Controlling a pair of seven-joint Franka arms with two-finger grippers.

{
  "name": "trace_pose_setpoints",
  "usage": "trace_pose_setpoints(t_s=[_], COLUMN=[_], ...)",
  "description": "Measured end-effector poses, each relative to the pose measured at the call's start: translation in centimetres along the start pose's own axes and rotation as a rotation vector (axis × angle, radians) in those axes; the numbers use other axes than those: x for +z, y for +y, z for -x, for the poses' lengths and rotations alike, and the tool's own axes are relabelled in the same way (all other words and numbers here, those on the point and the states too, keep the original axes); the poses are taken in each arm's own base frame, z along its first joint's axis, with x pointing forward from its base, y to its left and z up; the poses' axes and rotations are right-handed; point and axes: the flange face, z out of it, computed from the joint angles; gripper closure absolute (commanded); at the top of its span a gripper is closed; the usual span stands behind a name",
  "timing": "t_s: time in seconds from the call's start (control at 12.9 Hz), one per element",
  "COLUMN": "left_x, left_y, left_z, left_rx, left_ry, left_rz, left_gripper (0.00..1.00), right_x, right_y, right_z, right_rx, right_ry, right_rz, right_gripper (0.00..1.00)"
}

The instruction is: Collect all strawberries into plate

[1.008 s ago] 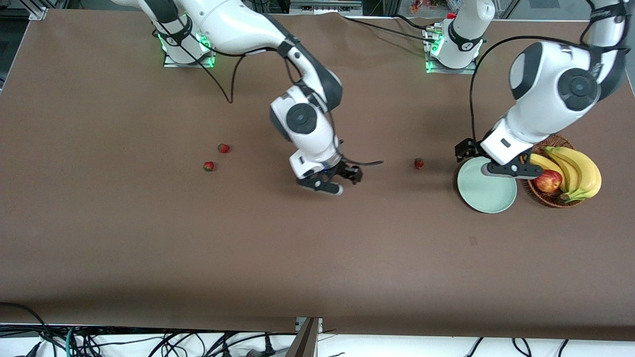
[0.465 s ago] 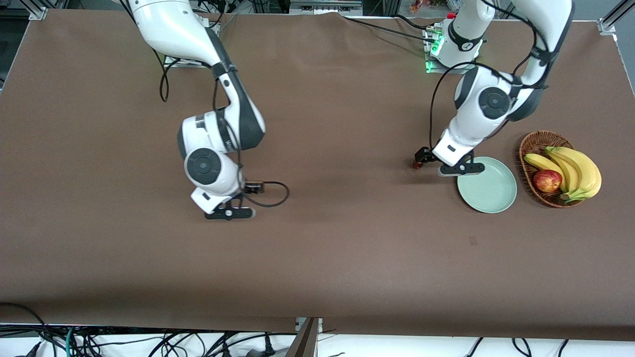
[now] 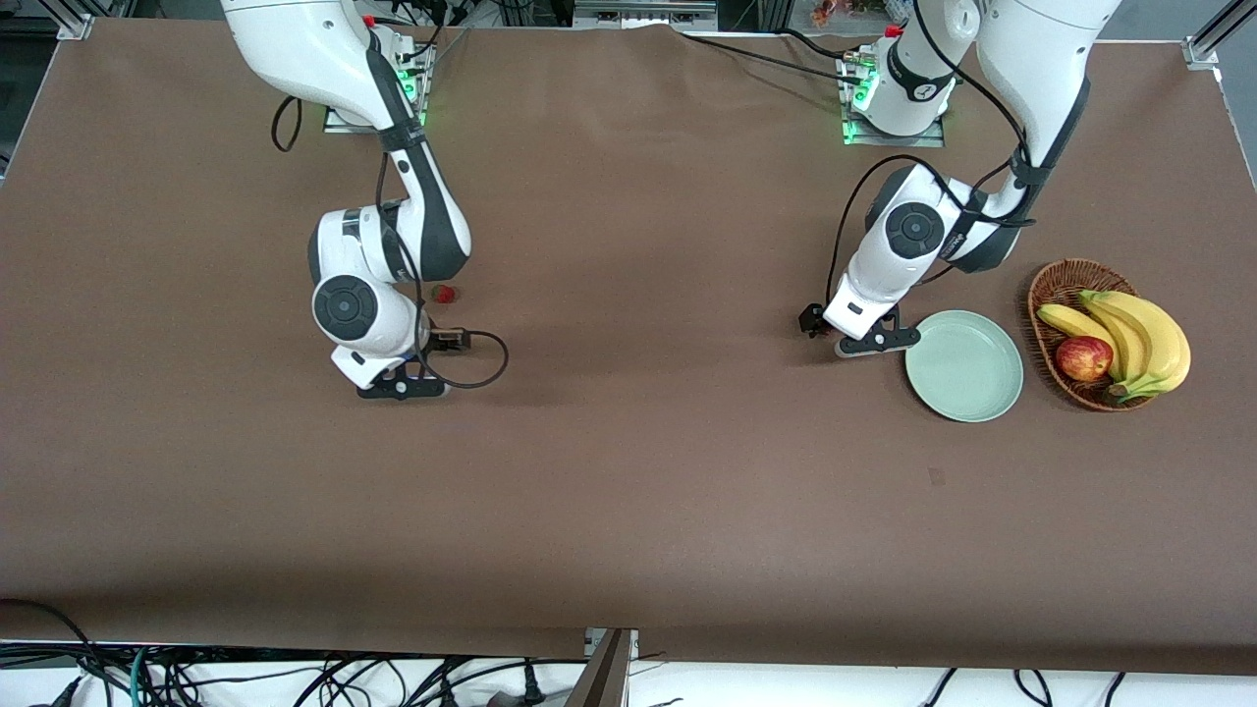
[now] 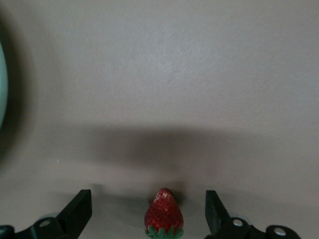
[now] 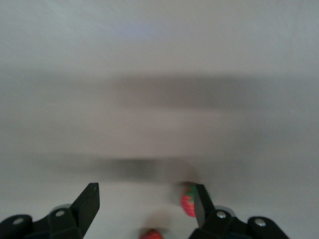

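Three small red strawberries lie on the brown table. One [image 4: 163, 217] lies between the open fingers of my left gripper [image 4: 148, 201], which hangs low over it [image 3: 835, 334] beside the pale green plate [image 3: 964, 365]; the gripper hides this berry in the front view. My right gripper [image 3: 401, 381] is open over the other two. One berry [image 5: 188, 204] lies by one finger [image 5: 201, 205], and one [image 5: 151, 234] shows at the frame edge between the fingers [image 5: 145, 196]. Only one of this pair [image 3: 444, 293] shows in the front view. The plate holds nothing.
A brown wicker basket [image 3: 1053, 285] with bananas [image 3: 1139, 339] and a red apple [image 3: 1083, 358] stands beside the plate at the left arm's end. The plate's rim [image 4: 2, 94] shows at the edge of the left wrist view.
The right gripper has swung from mid-table to over the two strawberries at its end. The left gripper has moved off the plate to over the lone strawberry.
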Motion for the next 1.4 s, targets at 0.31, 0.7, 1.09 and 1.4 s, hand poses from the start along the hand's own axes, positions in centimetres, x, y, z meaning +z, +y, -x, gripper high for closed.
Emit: trace_pose_setpoints(t_s=[0.31,0.7,1.09,1.4], left_x=[0.9,-0.4,-3.8,-10.0], left_y=[0.2,0.6,1.3,-3.2], left_z=[1.5,1.1,-2.2,-8.9], left_rx=[-0.029,-0.046,-0.077,-0.042], left_ry=[-0.031,-0.024,-0.033,-0.161], left_rz=[-0.013,-0.023,-0.057,-0.008], left_gripper=[0.4,0.82,0.85,0.85], right_x=[2.8,3.2,4.1,3.9], right_y=[3.1,4.2,4.5,4.4], right_z=[1.5,2.2,2.6,2.6], right_rx=[0.039,0.056,0.06,0.058], right_ry=[-0.018,-0.018,-0.01,-0.006], right_rz=[0.019,0.019,0.022,0.02], right_gripper=[0.19,0.37,0.7,0.82])
